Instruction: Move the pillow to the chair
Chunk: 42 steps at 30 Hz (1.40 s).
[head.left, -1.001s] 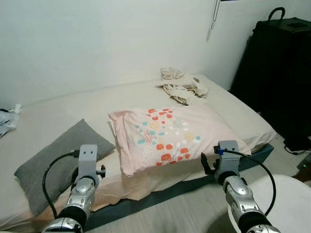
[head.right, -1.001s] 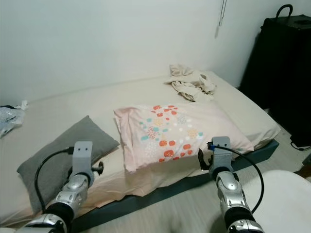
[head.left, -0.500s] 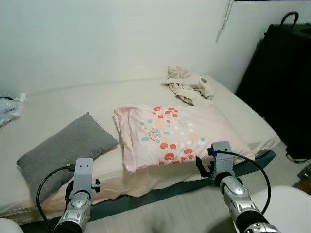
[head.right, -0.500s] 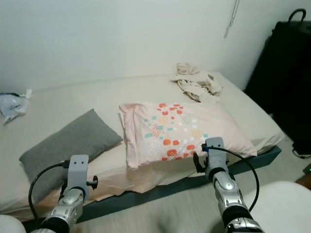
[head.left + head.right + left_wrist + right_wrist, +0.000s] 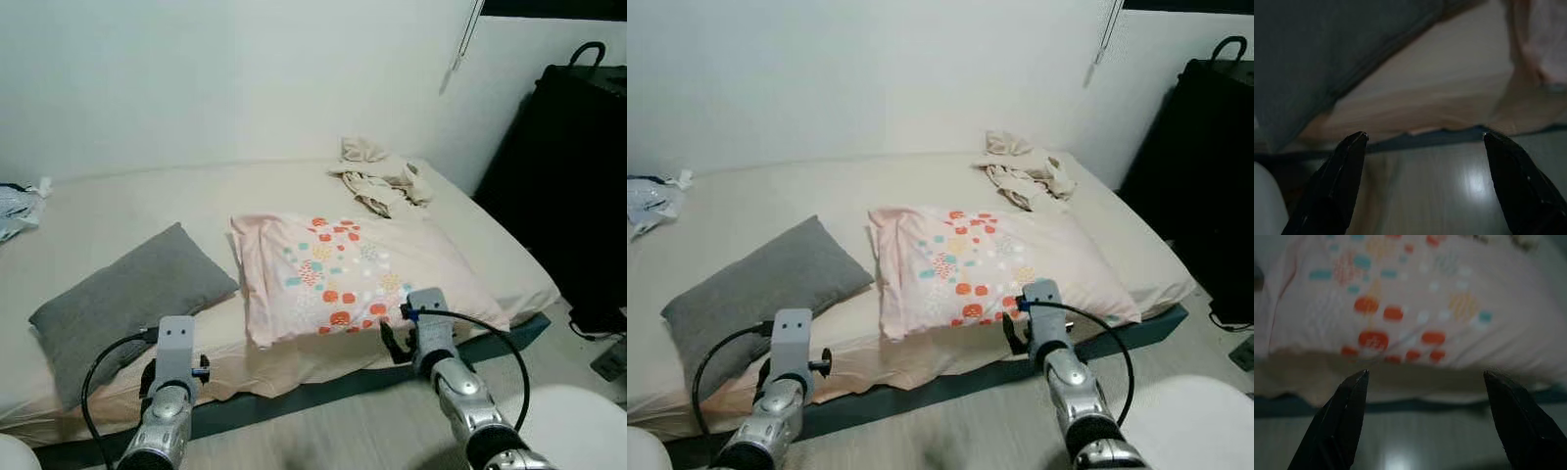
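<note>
**Q:** So what changed in the last second?

**A:** Mostly the camera. The whole scene shifted, so the robot stepped or turned. The pale pink pillow with red and teal dots [image 5: 358, 276] hasn't moved; it lies on the cream-sheeted bed [image 5: 127, 211] near the front edge, beside a grey rectangular cushion [image 5: 127, 294].

**Q:** And the arms?

**A:** The right pincer [image 5: 1425, 418] has closed in on the pillow's near edge, fingers spread wide, nothing held. The left pincer [image 5: 1425, 186] is spread too, facing the bed edge below the cushion. I'd say it's lined up, grasp not yet started.
</note>
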{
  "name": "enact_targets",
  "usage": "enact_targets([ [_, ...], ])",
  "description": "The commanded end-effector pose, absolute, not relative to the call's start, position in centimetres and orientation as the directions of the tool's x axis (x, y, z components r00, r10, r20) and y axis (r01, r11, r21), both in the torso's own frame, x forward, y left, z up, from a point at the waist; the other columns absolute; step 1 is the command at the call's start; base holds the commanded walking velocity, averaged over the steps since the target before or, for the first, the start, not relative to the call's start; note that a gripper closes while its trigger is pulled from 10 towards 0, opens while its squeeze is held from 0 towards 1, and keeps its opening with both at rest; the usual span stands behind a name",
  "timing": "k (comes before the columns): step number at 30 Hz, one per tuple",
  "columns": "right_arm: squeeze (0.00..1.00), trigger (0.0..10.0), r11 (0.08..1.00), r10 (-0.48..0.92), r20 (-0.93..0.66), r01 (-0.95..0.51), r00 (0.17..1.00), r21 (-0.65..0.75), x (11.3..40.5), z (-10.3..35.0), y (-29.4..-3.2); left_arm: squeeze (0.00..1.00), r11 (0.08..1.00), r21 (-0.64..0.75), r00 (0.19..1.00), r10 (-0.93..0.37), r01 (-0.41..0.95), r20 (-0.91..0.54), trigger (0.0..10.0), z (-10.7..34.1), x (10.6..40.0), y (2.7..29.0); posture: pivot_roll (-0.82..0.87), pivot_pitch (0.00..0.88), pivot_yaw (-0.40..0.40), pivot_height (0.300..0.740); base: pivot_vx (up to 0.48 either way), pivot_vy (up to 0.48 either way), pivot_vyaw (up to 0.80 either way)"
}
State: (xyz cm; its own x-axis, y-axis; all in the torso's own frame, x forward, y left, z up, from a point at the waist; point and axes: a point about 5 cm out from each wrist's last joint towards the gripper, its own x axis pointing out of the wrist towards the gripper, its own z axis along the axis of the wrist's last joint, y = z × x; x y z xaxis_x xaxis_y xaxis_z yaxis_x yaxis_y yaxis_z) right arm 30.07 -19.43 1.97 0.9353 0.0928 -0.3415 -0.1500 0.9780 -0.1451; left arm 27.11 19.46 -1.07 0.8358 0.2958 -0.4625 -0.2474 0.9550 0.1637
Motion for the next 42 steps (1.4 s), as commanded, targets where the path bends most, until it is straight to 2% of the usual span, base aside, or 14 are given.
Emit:
enact_targets([
  [1, 0.0, 10.0, 0.979, 0.091, -0.341, -0.146, 0.936, -0.142, 29.7, 1.7, -19.1, 0.0, 0.959, 0.174, 0.83, 0.279, -0.221, -0.483, 10.0, -1.7, 26.4, 19.3, -0.03, 0.087, -0.075, 0.74, 0.0, 0.0, 0.0],
  [9, 0.0, 10.0, 0.975, 0.114, -0.39, -0.178, 0.914, -0.133, 28.1, -0.1, -17.9, 0.0, 0.956, 0.163, 0.841, 0.293, -0.246, -0.454, 10.0, -1.3, 26.2, 19.3, 0.0, 0.102, -0.067, 0.74, 0.0, 0.0, 0.0],
  [13, 0.0, 10.0, 0.975, 0.134, -0.384, -0.192, 0.913, -0.116, 28.2, -0.1, -16.7, 0.0, 0.95, 0.176, 0.825, 0.312, -0.259, -0.472, 10.0, -1.8, 25.4, 19.8, 0.02, 0.103, -0.067, 0.74, 0.0, 0.0, 0.0],
  [29, 0.0, 10.0, 0.958, 0.205, -0.387, -0.266, 0.899, -0.11, 29.0, 0.3, -15.0, 0.0, 0.926, 0.174, 0.829, 0.377, -0.334, -0.413, 10.0, -0.2, 25.3, 21.7, 0.08, 0.132, -0.081, 0.74, 0.0, 0.0, 0.0],
  [33, 0.0, 10.0, 0.951, 0.215, -0.389, -0.283, 0.896, -0.126, 28.8, 0.2, -15.2, 0.0, 0.929, 0.172, 0.827, 0.369, -0.326, -0.424, 10.0, -0.4, 25.1, 21.4, 0.06, 0.129, -0.079, 0.74, 0.0, 0.0, 0.0],
  [34, 0.0, 10.0, 0.947, 0.211, -0.402, -0.288, 0.891, -0.143, 28.2, -0.2, -15.9, 0.0, 0.938, 0.18, 0.829, 0.347, -0.298, -0.438, 10.0, -0.9, 25.2, 20.8, 0.05, 0.105, -0.087, 0.74, 0.0, 0.0, 0.0],
  [42, 0.0, 10.0, 0.948, 0.2, -0.407, -0.281, 0.891, -0.15, 28.1, -0.3, -16.6, 0.0, 0.955, 0.19, 0.863, 0.288, -0.228, -0.414, 10.0, 0.1, 26.8, 19.9, 0.05, 0.087, -0.093, 0.74, 0.0, 0.0, 0.0],
])
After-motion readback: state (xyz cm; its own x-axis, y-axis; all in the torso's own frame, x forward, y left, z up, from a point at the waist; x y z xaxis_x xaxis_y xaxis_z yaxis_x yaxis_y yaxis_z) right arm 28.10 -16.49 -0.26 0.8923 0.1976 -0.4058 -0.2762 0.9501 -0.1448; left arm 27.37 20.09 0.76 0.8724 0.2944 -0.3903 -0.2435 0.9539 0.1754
